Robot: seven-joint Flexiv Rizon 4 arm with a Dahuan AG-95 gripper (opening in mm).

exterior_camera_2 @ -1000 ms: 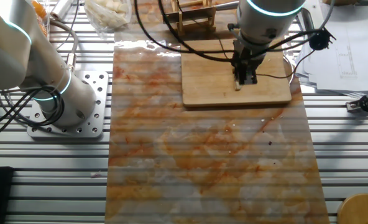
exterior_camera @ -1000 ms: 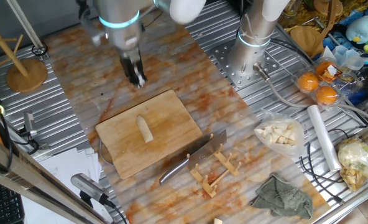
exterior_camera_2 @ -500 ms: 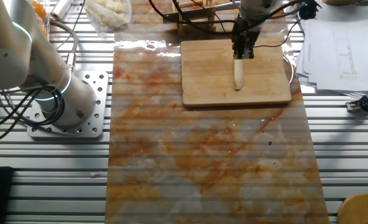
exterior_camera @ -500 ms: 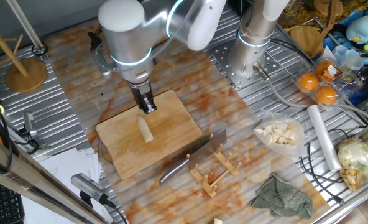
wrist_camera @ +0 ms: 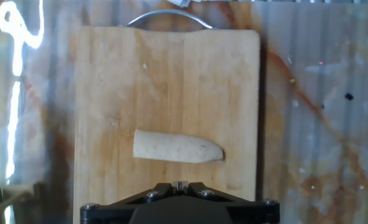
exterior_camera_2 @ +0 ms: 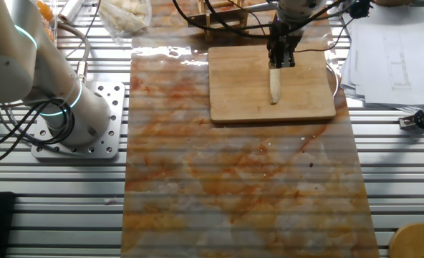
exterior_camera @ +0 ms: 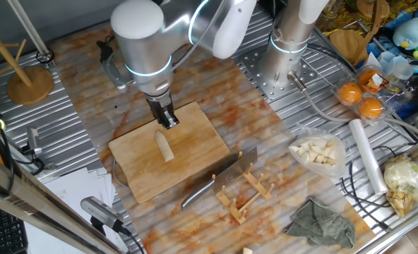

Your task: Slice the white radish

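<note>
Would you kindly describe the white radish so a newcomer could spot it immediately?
Find the wooden cutting board in the middle of the table. The white radish is the only thing lying on it, a short cream-white stick. Unlike the pale cut pieces bagged in clear plastic off to the side, it is one larger piece, cut flat at one end.

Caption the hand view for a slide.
Hand view: piece of white radish lying on the wooden cutting board, one end cut flat, directly ahead of the gripper.
</note>
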